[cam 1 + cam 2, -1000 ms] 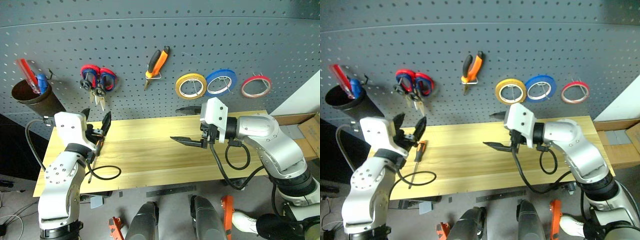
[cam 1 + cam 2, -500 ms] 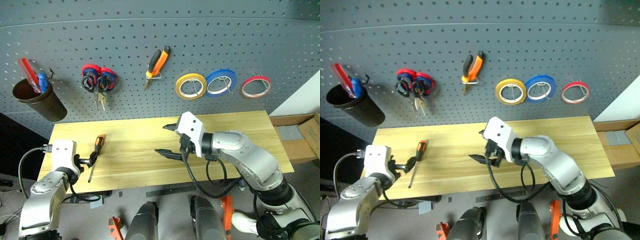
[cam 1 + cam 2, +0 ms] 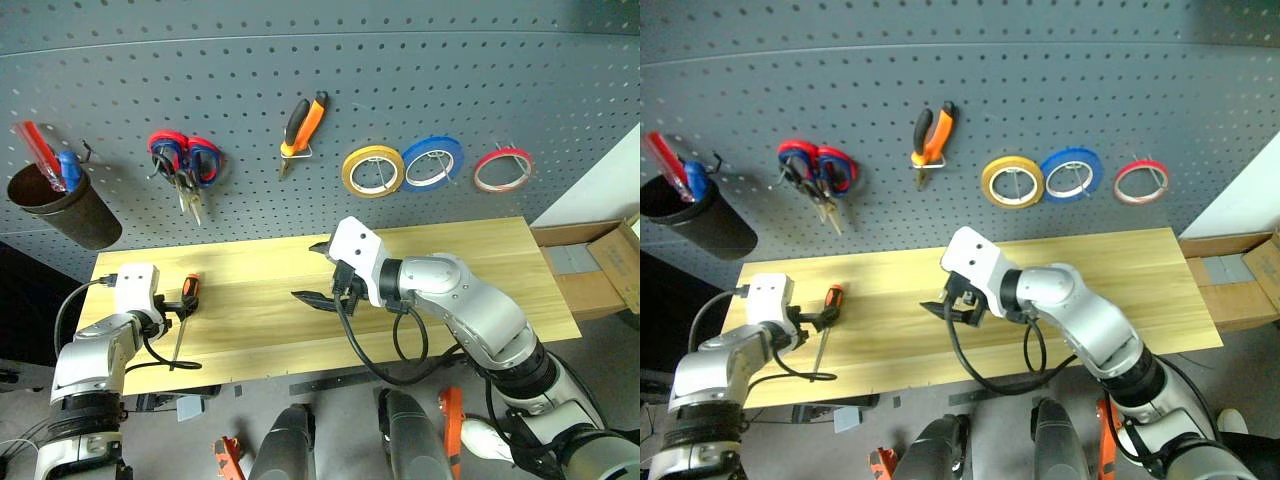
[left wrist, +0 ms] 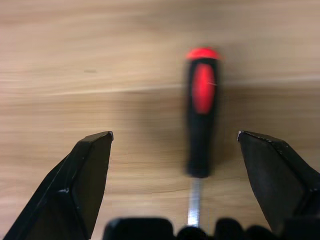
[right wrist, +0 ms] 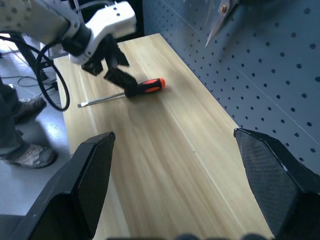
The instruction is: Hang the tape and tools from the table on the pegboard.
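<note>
— Pale planks of the table (image 3: 450, 260) are lying almost bare now; what is left down there?

— Only the screwdriver (image 3: 186, 306) is lying on the wood, handle pointing toward the pegboard (image 3: 400, 90). Nearest to us, the left gripper (image 3: 176, 309) is hovering right at it with its fingers (image 4: 87, 170) spread wide, the handle sitting between them in the left wrist view, nearer the right-hand finger. Nothing is being held, and I cannot tell whether a finger is touching it.

— And the right one?

— The right gripper (image 3: 322, 272) is hanging over the middle of the table, jaws standing wide and empty, well apart from the screwdriver.

— So how far along is it?

— Beyond the grippers, the pliers (image 3: 303, 126) are hanging on a hook, the black scissors (image 3: 181, 183) are sitting beside the red-and-blue pair, and the red tape (image 3: 502, 169) is hanging past the yellow and blue rolls. I'm judging one tool is remaining: grasp the screwdriver, then hang it.
</note>
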You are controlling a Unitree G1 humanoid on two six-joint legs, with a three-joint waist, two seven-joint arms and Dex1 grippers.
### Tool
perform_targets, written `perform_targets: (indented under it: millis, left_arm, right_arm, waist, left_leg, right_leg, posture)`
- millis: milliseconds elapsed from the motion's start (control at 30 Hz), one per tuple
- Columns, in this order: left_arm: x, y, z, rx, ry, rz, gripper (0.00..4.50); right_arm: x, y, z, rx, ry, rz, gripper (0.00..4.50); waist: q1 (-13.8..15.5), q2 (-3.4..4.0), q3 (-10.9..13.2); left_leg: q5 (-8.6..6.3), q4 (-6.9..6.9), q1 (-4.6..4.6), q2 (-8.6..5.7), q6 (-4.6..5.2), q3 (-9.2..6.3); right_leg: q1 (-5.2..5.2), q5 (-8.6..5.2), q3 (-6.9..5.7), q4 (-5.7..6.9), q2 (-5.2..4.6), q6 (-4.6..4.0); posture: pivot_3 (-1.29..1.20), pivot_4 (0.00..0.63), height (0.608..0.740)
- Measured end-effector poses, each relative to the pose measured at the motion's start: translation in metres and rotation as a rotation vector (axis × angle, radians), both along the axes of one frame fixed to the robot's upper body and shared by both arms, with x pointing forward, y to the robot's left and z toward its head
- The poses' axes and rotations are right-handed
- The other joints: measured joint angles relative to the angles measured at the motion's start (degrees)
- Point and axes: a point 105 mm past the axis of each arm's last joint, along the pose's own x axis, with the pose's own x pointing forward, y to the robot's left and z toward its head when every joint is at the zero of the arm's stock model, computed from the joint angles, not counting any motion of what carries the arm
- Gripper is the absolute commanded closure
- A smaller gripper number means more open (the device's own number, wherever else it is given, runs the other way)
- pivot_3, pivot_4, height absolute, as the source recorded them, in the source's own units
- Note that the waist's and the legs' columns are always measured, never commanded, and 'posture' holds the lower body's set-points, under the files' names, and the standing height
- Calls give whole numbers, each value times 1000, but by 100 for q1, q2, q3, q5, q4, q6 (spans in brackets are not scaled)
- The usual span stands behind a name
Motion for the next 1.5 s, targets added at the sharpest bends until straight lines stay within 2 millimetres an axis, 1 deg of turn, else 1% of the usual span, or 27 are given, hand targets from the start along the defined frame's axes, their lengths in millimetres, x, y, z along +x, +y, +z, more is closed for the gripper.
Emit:
perform_targets:
  millis: [100,167,267,467,567,600,633,700,800,867,900,1033,1133,1233,1267,1333,1400,1433,1500]
  left_arm:
    - [5,-4,-4,-1,23,-18,205]
    - [7,-3,-7,-2,40,-9,205]
    - [6,2,-11,7,60,19,205]
    - [5,6,-14,9,74,43,205]
    - [4,7,-19,1,86,55,770]
    - [5,6,-19,-5,84,54,1052]
    - [6,5,-19,-9,80,53,1463]
    - [9,6,-19,-13,72,57,2030]
    - [12,8,-18,-15,58,62,3112]
    - [14,9,-18,-16,51,67,3725]
    - [14,10,-19,-14,45,67,3875]
    - [15,12,-19,-4,27,71,3874]
    - [5,12,-22,6,-45,95,3874]
    - [-17,3,-22,-22,-150,138,3874]
    - [-22,2,-21,-24,-168,151,3874]
    - [-39,4,-18,-13,-209,202,3874]
    - [-54,12,-5,21,-291,274,3874]
    - [-62,16,5,46,-344,314,3874]
    - [-76,27,23,107,-427,373,3874]
  right_arm:
    - [0,3,3,6,-2,6,582]
    - [0,6,5,12,-7,13,582]
    - [0,7,5,14,-5,14,582]
    - [2,6,5,7,-7,6,582]
    - [2,6,5,7,-8,5,582]
    - [3,6,5,7,-8,4,582]
    - [3,6,6,6,-9,4,582]
    - [3,6,7,5,-18,2,582]
    - [5,5,8,0,-29,-9,582]
    - [6,5,8,-2,-34,-17,582]
    - [7,5,8,-3,-36,-19,582]
    - [7,4,8,-7,-39,-24,582]
    - [7,2,8,-13,-42,-21,582]
    - [5,1,12,-8,-72,13,582]
    - [3,1,14,-3,-80,26,582]
    - [0,1,19,13,-107,59,582]
    - [-5,2,24,31,-135,104,582]
    - [-7,1,27,41,-156,125,582]
    - [-10,-1,32,59,-184,162,582]
  waist:
    - [-28,-1,7]
    - [-40,-1,12]
    - [-50,1,22]
    - [-44,3,39]
    - [-45,4,42]
    - [-44,5,44]
    - [-42,5,44]
    - [-41,5,44]
    - [-46,7,45]
    - [-48,7,46]
    - [-50,8,46]
    - [-53,9,47]
    - [-100,9,47]
    - [-129,9,47]
    - [-128,9,47]
    - [-129,8,46]
    - [-123,5,45]
    - [-106,5,45]
    - [-36,1,41]
  left_leg:
    - [0,0,2,3,0,4]
    - [-1,0,3,6,0,4]
    - [-2,0,2,6,0,6]
    - [-2,0,1,6,0,5]
    - [-3,0,1,6,1,5]
    - [-3,0,1,6,1,5]
    - [-3,0,1,6,1,5]
    - [-3,0,2,6,1,6]
    - [-3,-1,2,6,0,6]
    - [-3,-1,3,6,0,7]
    - [-3,-1,3,6,0,7]
    - [-3,-1,3,7,0,7]
    - [-10,-3,3,8,0,9]
    - [-22,-7,-3,15,-1,7]
    - [-24,-8,-4,17,-2,6]
    - [-29,-9,-4,20,-5,5]
    - [-32,-10,-5,21,-6,6]
    - [-33,-9,-5,19,-5,7]
    - [-33,-9,-4,20,-5,6]
  right_leg:
    - [-1,2,-3,3,1,-3]
    - [-2,2,-6,4,3,-3]
    - [-4,2,-6,3,2,-3]
    - [-4,2,-7,2,1,-3]
    - [-4,2,-7,2,1,-3]
    - [-4,2,-7,2,1,-3]
    - [-4,2,-7,2,1,-3]
    - [-4,2,-7,2,1,-3]
    - [-4,2,-7,2,1,-3]
    - [-4,2,-7,2,1,-3]
    - [-4,2,-6,2,1,-3]
    - [-4,2,-6,1,1,-3]
    - [-5,2,-3,-6,-2,-3]
    - [-6,2,-4,-36,-2,-4]
    - [-5,2,-5,-40,-2,-4]
    - [-4,3,-7,-48,-2,-4]
    - [-2,3,-8,-58,-1,-4]
    - [-2,4,-9,-59,0,-3]
    - [-1,4,-13,-60,4,-3]
  posture:
    - [-67,344,740]
    - [-70,348,740]
    - [-74,351,740]
    - [-76,353,740]
    - [-80,353,740]
    - [-80,353,740]
    - [-81,353,740]
    - [-82,353,740]
    - [-87,354,740]
    - [-89,353,740]
    - [-91,353,740]
    - [-91,347,740]
    - [-89,341,740]
    - [-77,328,740]
    - [-73,325,740]
    - [-59,313,740]
    - [-45,303,740]
    - [-17,287,740]
    - [2,275,740]
